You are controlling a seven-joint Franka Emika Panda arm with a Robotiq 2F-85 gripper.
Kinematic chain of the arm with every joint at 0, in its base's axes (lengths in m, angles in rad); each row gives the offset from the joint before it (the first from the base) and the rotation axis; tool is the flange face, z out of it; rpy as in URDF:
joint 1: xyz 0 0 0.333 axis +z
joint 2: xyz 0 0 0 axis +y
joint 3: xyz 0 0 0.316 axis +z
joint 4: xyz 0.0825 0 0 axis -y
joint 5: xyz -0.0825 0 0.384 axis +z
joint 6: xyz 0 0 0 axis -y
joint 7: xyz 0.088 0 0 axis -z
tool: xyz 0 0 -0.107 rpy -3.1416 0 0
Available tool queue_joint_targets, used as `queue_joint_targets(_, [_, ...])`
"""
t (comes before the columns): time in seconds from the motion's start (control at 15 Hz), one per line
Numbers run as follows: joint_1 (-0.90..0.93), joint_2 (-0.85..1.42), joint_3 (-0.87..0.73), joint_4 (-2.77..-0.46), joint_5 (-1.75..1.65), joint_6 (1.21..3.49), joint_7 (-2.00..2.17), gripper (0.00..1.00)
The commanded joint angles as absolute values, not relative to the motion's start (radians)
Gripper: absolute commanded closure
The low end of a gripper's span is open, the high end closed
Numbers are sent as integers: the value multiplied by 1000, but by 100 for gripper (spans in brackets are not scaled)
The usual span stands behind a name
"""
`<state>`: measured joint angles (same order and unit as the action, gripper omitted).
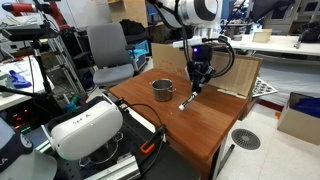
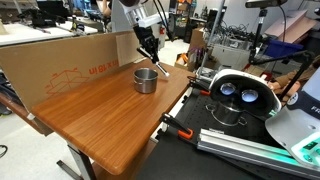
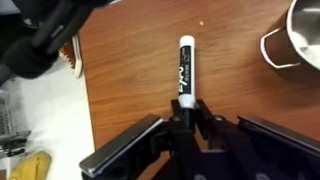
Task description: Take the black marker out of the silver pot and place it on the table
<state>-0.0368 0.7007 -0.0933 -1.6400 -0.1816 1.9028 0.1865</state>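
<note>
— The table (image 1: 205, 130)?
— Reddish-brown wood, with the silver pot (image 1: 162, 90) standing on it.
— And the gripper (image 3: 186, 108)?
— Just beside the pot, above the wood, its fingers pinching the black marker (image 3: 185, 65) by its dark end.
— Where is the marker itself?
— Outside the pot, just beside it, slanting down. I cannot tell whether its tip touches the wood.

Smooth reddish-brown wooden worktop (image 3: 130, 70), slight sheen. Small round silver metal pot (image 2: 146, 80), shiny and reflective. Slim black plastic marker (image 3: 185, 85), glossy. Fingers (image 3: 125, 147) matt black.
</note>
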Motion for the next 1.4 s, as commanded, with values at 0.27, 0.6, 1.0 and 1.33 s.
queue_joint_targets(0.27, [-60,795,-90,-1496,-130,1841,155,95])
queue_joint_targets(0.6, [-53,849,-94,-1413,-112,1774,173,88])
queue_joint_targets(1.0, [-52,885,-97,-1353,-115,1730,172,25])
queue_joint_targets(1.33, [-50,894,-99,-1338,-119,1734,174,0])
